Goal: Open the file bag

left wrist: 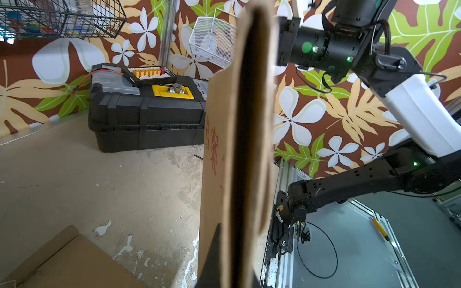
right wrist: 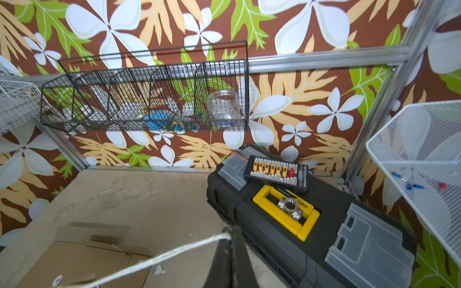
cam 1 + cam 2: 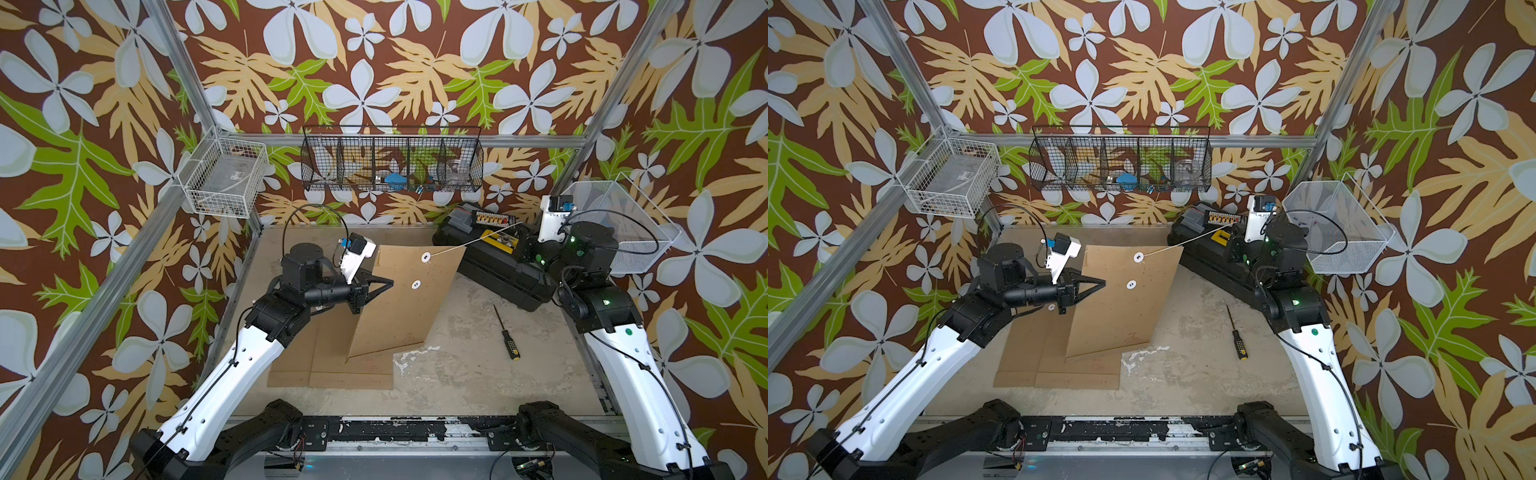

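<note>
While the file bag stands raised and tilted above the middle of the counter, its left edge is clamped between the left fingers, which are closed on the brown card; from the left wrist the file bag appears edge-on, with red printed characters on one face; its lower corner hangs over flat kraft envelopes lying on the counter, though whether it touches them cannot be told; two white discs sit on the raised face, an upper disc and a lower disc; from the upper disc a pale string runs taut and straight to the right fingers, which are pressed together on its far end; these fingers hover above a black toolbox set at the far right of the counter; a screwdriver lies on the counter just in front of the toolbox; on the frame behind hang a black wire basket, a white wire basket and a white mesh basket.
</note>
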You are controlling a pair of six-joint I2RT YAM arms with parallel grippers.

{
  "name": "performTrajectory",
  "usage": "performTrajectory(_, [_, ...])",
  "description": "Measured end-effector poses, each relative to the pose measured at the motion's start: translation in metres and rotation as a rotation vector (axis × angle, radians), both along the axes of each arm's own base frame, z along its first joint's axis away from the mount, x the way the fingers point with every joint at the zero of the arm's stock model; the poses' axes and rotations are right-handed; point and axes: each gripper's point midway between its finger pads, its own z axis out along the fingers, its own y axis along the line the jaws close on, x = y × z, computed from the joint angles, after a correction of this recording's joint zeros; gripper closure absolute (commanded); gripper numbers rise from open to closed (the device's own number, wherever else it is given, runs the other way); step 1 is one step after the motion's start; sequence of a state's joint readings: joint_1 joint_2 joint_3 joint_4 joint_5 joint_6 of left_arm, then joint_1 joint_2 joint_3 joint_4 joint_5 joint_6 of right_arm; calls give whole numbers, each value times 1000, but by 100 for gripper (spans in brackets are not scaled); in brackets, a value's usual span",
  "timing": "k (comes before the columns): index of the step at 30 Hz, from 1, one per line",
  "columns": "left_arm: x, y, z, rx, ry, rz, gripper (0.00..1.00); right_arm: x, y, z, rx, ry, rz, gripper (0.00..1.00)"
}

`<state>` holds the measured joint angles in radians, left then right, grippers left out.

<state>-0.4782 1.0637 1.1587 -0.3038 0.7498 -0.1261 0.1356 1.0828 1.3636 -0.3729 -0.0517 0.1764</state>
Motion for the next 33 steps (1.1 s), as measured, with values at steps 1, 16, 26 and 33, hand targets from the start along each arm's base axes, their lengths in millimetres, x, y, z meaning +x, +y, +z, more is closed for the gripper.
performTrajectory(1, [-1, 0, -1, 2, 5, -6, 100, 1, 0, 5, 1, -10, 0, 100])
performTrajectory(16, [-19, -15, -12, 71, 24, -103, 100, 19, 37, 75, 44, -160, 201, 100])
performTrajectory(26, [-34, -25, -8, 81, -4, -168, 100, 39, 76, 65, 66, -115, 422, 100])
performTrajectory(33, [-42, -28, -7, 81, 1, -201, 100, 59, 87, 32, 80, -20, 466, 92])
